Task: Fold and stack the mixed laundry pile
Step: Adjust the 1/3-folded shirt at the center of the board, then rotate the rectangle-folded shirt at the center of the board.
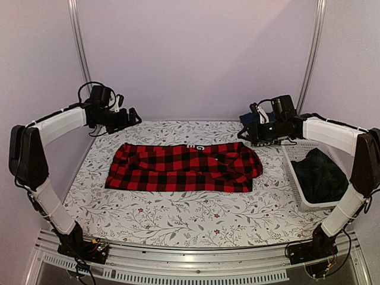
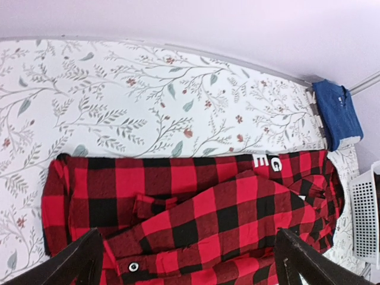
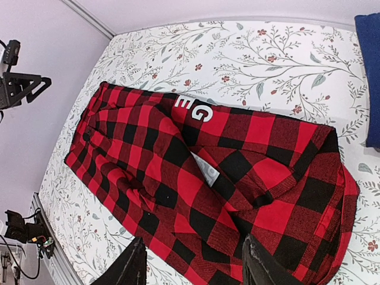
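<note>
Red-black flannel shirt (image 1: 184, 166), white letters EG (image 3: 195, 108)

Here we go: the shirt (image 1: 184, 167) lies flat on the cloth (image 1: 178, 219), across the middle, its long side running left to right. Off to the right, at the edge of the cloth, sits the basket (image 1: 295, 161), just beside the shirt's right end but not touching it. Inside the basket lies a second garment (image 1: 320, 175). Back in the far right corner rests the folded garment (image 2: 337, 113), behind the shirt's right end. My left claw (image 1: 133, 116) hangs over the far left, behind the shirt's left end. My right claw (image 1: 249, 135) hangs above the shirt's far right corner, before the folded garment and left of the basket.
</note>
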You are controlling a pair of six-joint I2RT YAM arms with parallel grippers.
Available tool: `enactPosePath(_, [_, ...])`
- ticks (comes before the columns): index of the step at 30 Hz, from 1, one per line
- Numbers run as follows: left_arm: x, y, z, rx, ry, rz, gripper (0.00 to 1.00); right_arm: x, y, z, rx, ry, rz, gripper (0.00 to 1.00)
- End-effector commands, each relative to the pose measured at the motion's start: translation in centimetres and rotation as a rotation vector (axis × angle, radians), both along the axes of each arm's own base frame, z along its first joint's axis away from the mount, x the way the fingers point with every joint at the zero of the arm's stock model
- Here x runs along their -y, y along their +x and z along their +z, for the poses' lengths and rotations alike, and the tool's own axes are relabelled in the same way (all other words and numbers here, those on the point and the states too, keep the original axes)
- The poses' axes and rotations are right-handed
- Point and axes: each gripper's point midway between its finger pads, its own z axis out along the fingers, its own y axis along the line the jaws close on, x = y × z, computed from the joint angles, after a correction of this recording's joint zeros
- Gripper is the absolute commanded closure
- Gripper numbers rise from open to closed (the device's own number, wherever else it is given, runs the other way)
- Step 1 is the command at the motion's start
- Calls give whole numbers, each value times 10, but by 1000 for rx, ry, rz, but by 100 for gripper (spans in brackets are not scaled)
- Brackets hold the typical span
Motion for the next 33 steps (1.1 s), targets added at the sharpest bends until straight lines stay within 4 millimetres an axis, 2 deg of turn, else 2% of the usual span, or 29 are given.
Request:
enactPosePath(1, [30,21,-13,-8,-8,-139,0,1,-1,-7,-41,-20,-17,47])
enactPosePath(4, [40,23,-50,-119,50,-181,8,-3,-1,-25,-96,-14,-3,48])
enactPosePath(7, [51,19,-78,-192,73,-231,18,-12,-4,-44,-154,6,42,51])
enactPosePath(9, [62,14,-85,-212,61,-276,20,-15,-9,-58,-195,1,79,52])
enactPosePath(14, [104,-4,-81,-152,64,-472,19,-18,-21,-85,-240,-46,192,51])
enactPosePath(18, [104,-1,-95,-177,78,-464,19,-26,-21,-102,-269,-34,249,51])
enactPosePath(24, [94,0,-122,-256,103,-435,19,-44,-20,-121,-302,-48,314,51])
enactPosePath(27, [86,1,-126,-269,116,-411,19,-50,-18,-132,-309,-84,328,52])
enactPosePath(29, [78,2,-128,-278,119,-389,20,-51,-14,-137,-311,-111,329,58])
enactPosePath(31, [69,3,-132,-290,133,-361,21,-52,-10,-142,-315,-135,322,74])
enactPosePath(33, [60,2,-135,-302,141,-340,22,-53,-2,-140,-298,-151,311,94])
